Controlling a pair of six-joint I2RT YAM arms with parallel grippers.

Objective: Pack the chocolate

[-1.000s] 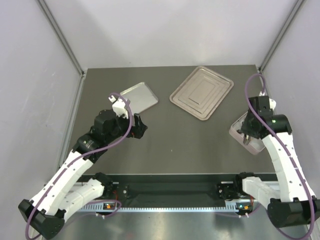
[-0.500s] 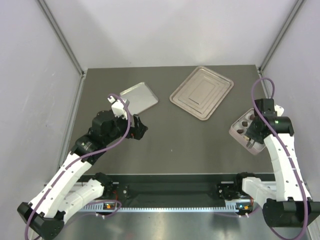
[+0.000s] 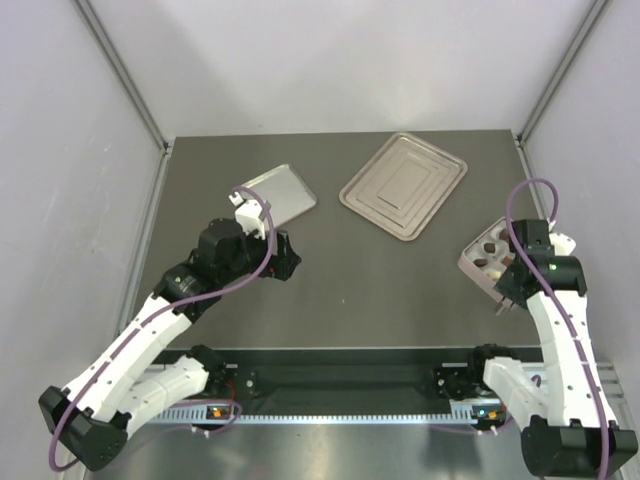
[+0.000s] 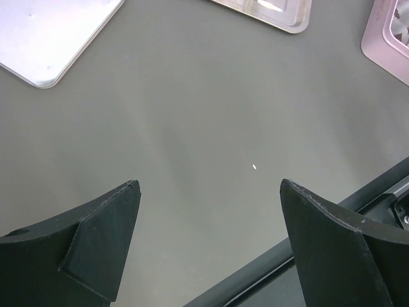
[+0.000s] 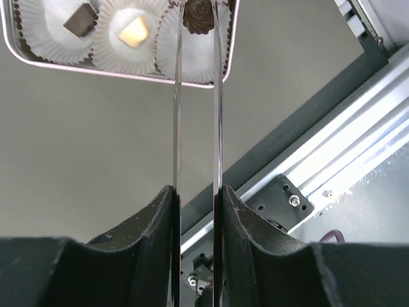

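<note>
Top view. Dark grey bench (image 3: 400, 290): small flat silver metal tray (image 3: 285, 190) and larger ribbed silver metal tray (image 3: 403, 184) toward the far edge. Pink square box (image 3: 468, 264) at the right edge, holding the bite-size chocolate pieces (image 3: 488, 246). Over bare bench, left claw (image 3: 283, 256); at the box's near side, right claw (image 3: 506, 293).

Left wrist view. Fingers of left claw wide apart, nothing between.

Right wrist view. Here right claw is clamped on thin metal tweezers (image 5: 176, 96). Tips flank dark round piece (image 5: 197, 14) in white paper cup (image 5: 165, 38); contact unclear. Cream piece (image 5: 134, 29) and dark square piece (image 5: 80, 19) in neighbouring cups.
</note>
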